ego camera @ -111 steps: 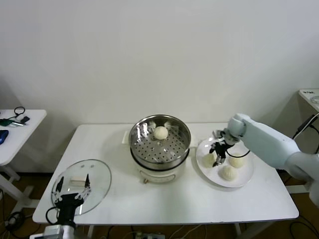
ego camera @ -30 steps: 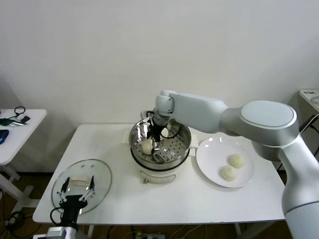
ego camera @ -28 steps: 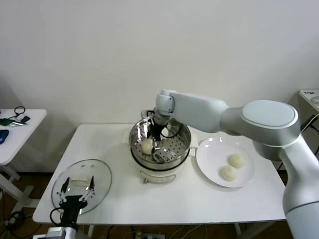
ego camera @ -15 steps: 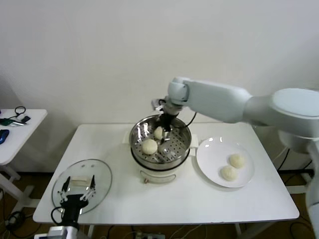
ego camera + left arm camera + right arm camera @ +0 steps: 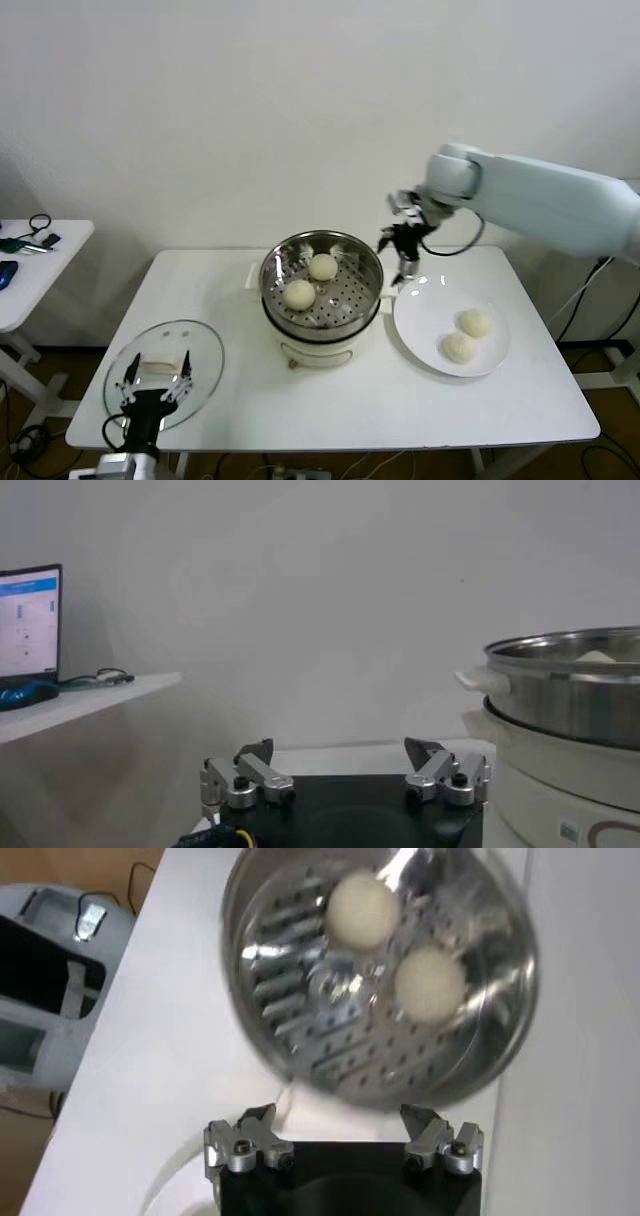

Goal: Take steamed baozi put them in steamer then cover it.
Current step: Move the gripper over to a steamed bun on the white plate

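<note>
With two cream-white baozi (image 5: 310, 280) resting in the round shiny steel steamer (image 5: 321, 285), the right pincer (image 5: 402, 243) hangs wide and empty at its 3 o'clock, seemingly bound for two buns (image 5: 467, 334) on the flat white plate (image 5: 420, 305), while the left pincer (image 5: 152, 382), also wide, waits over the glass cover (image 5: 200, 352) on the white table (image 5: 370, 400).

The steamer (image 5: 321, 292) stands upright near the middle of the worktop, a round, shiny steel pot on a white base, uncovered, with its perforated tray floor showing. Two steamed baozi lie on that tray, apart from each other: one (image 5: 299, 293) toward the robot's left and nearer the front, the other (image 5: 323, 266) farther back, close to the rear wall. Both are smooth, round and cream-white. Two more baozi lie outside the pot on the robot's right side, one (image 5: 475, 322) just behind the other (image 5: 458, 346), close together. The cover (image 5: 163, 373), a clear glass lid with a metal rim and a white bar handle, lies flat at the worktop's front left corner, well apart from the steamer.
</note>
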Robot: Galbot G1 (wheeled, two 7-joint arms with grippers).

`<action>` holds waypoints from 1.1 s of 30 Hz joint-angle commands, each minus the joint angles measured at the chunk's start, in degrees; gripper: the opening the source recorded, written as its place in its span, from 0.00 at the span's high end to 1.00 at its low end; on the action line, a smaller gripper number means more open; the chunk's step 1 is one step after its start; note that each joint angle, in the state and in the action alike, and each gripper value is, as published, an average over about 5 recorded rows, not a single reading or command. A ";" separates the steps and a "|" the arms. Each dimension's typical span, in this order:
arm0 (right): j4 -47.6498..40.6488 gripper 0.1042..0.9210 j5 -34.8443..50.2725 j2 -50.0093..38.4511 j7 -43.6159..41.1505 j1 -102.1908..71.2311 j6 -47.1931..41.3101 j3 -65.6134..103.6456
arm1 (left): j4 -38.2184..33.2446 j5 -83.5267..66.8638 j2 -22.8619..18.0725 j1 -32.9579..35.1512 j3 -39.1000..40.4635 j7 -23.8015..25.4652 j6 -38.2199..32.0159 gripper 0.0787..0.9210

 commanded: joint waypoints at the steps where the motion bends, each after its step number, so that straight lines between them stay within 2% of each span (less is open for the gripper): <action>1: 5.42 0.12 -9.90 -13.83 -0.48 -8.35 0.49 3.53 | -0.25 0.25 -0.23 0.15 -0.03 0.03 0.10 0.12; 7: 2.94 0.12 -16.43 -15.49 -0.91 -16.30 1.58 8.35 | -0.35 0.84 -0.60 0.44 -0.03 0.08 0.17 0.12; 15: -2.58 0.12 -21.05 -14.40 -1.01 -25.40 2.68 15.16 | -1.12 1.15 -0.81 0.73 -0.23 -0.35 0.80 0.12; 26: -11.08 0.12 -23.57 -7.02 -0.26 -30.75 4.23 19.38 | -0.74 1.19 -1.03 1.62 -0.78 -0.05 0.73 0.12; 33: -12.82 0.12 -23.32 -4.36 -0.48 -30.52 4.47 18.49 | 0.07 0.64 -1.59 1.28 -1.77 -0.11 0.62 0.12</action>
